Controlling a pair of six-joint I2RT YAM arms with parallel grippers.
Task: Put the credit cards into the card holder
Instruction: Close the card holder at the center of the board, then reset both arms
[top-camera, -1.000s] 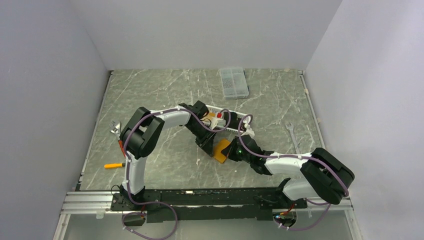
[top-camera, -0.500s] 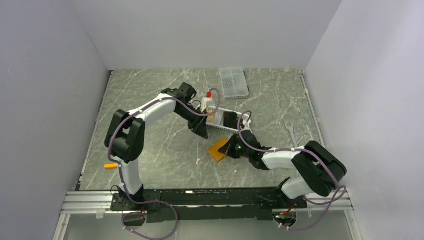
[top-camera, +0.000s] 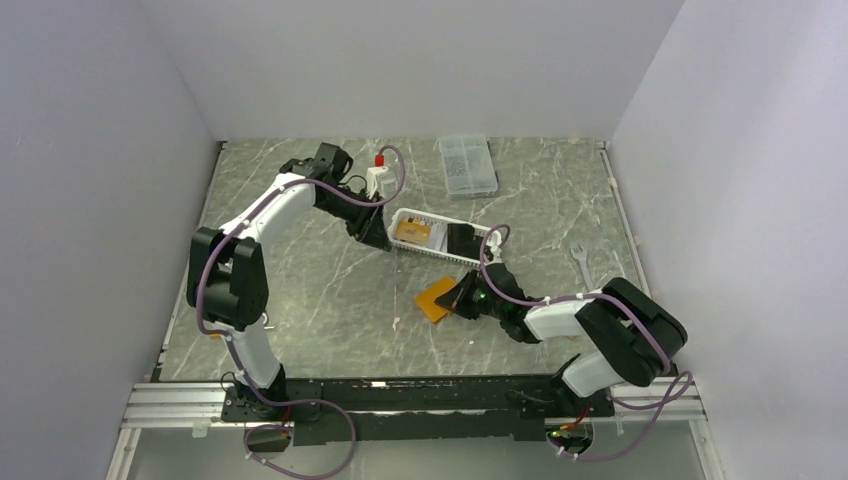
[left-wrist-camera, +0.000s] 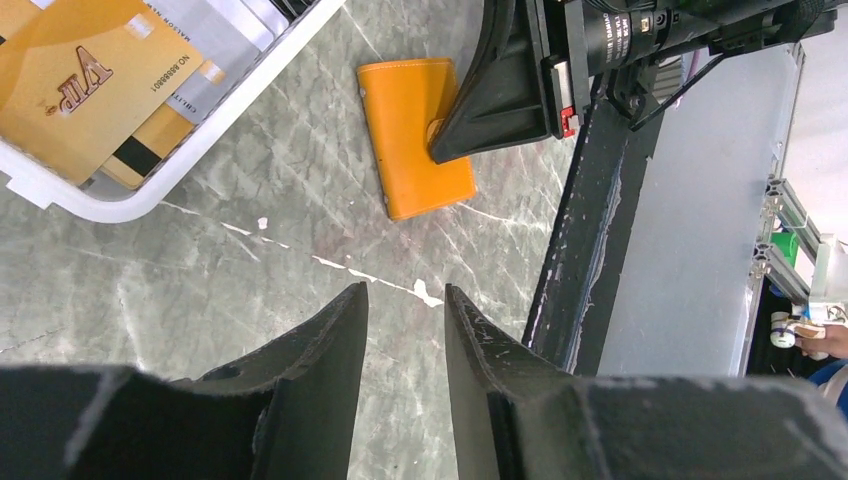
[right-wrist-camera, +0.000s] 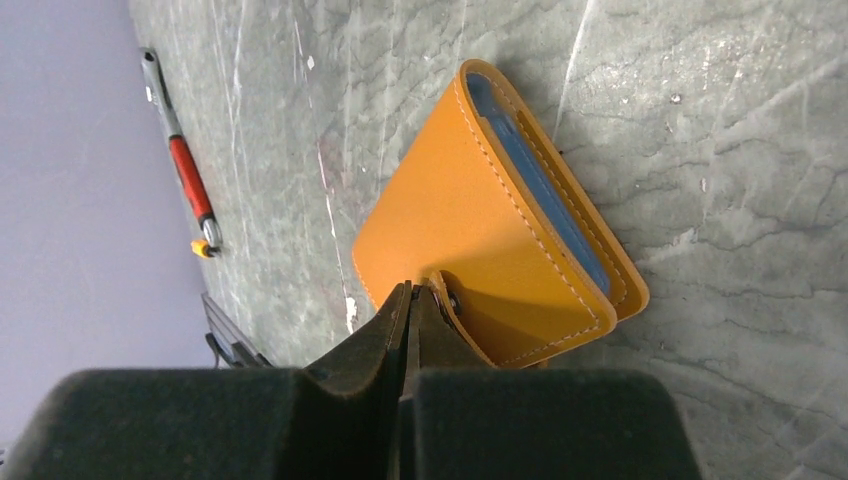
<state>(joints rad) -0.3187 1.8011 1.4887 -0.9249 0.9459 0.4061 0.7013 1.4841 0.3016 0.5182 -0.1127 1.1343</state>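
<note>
- Left end effector (left-wrist-camera: 405, 290) hangs over bare tabletop (left-wrist-camera: 200, 300) with its two fingers parted by a modest gap and nothing between them.
- Seen from above, it is just beside the left end of the white basket (left-wrist-camera: 120, 205).
- The right end effector (right-wrist-camera: 410, 292) is closed tight, its fingers pressed together.
- Its tips are at the snap tab (right-wrist-camera: 447, 295) of the card holder (right-wrist-camera: 470, 210). I cannot tell whether the tab is actually pinched between them.
- The card holder lies folded flat on the tabletop, near the basket on its near side and apart from it. A strip of blue lining shows along its open edge.
- A gold card (left-wrist-camera: 70, 80) marked VIP lies on top in the basket, overlapping a pale card (left-wrist-camera: 215, 25).
- A black card (top-camera: 460, 240) lies toward the basket's right end.
- A clear compartment box (top-camera: 467, 165) sits near the back wall, well apart from the card holder.
- A wrench (top-camera: 583, 262) lies to the right.
- A red-handled tool (right-wrist-camera: 185, 165) lies near the left wall.
</note>
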